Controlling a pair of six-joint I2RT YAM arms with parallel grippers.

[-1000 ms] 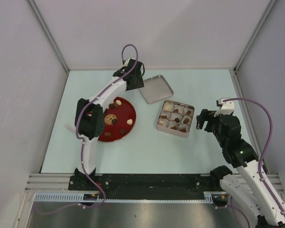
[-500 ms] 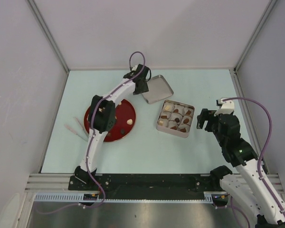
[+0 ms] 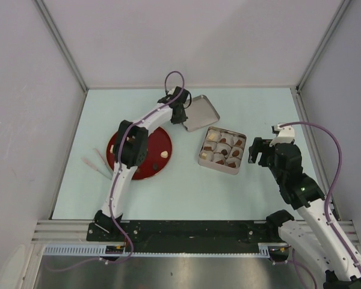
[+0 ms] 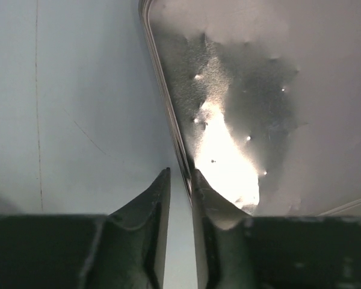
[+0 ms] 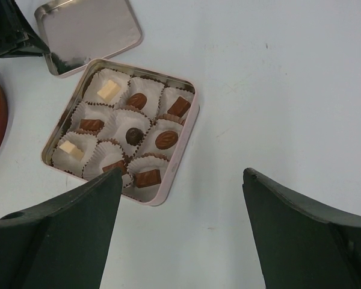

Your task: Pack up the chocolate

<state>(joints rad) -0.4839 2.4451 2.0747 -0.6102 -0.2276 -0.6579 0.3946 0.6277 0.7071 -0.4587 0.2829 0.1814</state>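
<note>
Left wrist view: the left gripper's (image 4: 179,180) close-set jaws straddle the lid's (image 4: 240,90) rim; whether they pinch it is unclear. Chocolate (image 5: 166,139) fills the tin (image 5: 182,144) mid-tabletop, and several pieces lie on the red plate (image 3: 162,141), which the left arm partly hides. The right gripper (image 5: 182,174) hangs wide open toward the right edge.

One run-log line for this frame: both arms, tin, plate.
left gripper astride lid rim, grip unconfirmed | right gripper open beside tin | tin full of chocolate | several pieces visible on red plate
</note>
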